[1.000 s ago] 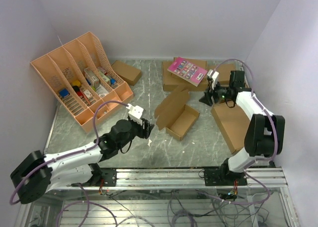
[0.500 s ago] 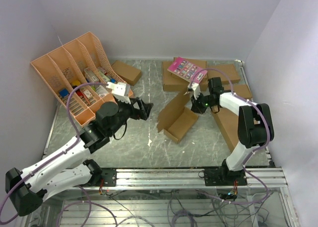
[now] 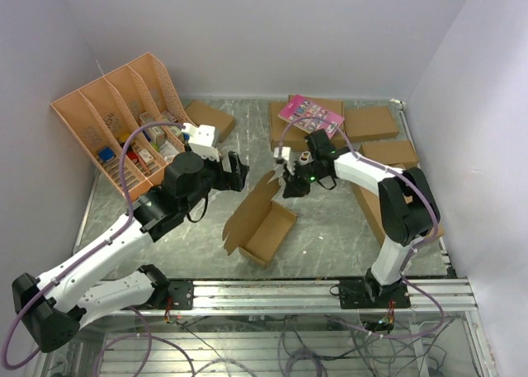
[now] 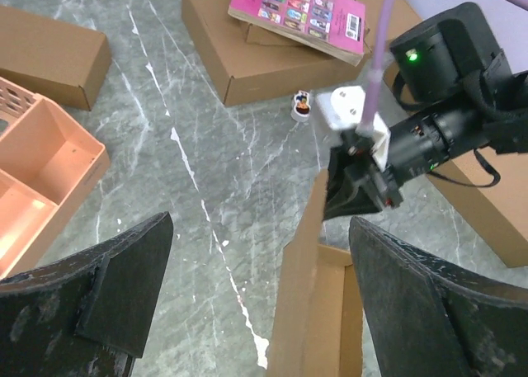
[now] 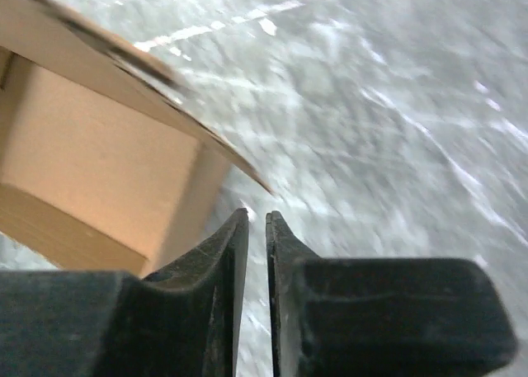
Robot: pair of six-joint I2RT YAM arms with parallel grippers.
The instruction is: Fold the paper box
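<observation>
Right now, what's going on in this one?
Two arms are working on the paper box, which lies half formed and open on the table. The right hand, nearly shut, is at the edge of its raised flap; an actual pinch can't be confirmed. The left hand hovers open beside it, holding nothing.

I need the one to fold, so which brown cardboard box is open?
The paper box at mid-table, by the right hand: its inside shows and its flap stands up. The other brown boxes lie closed.
</observation>
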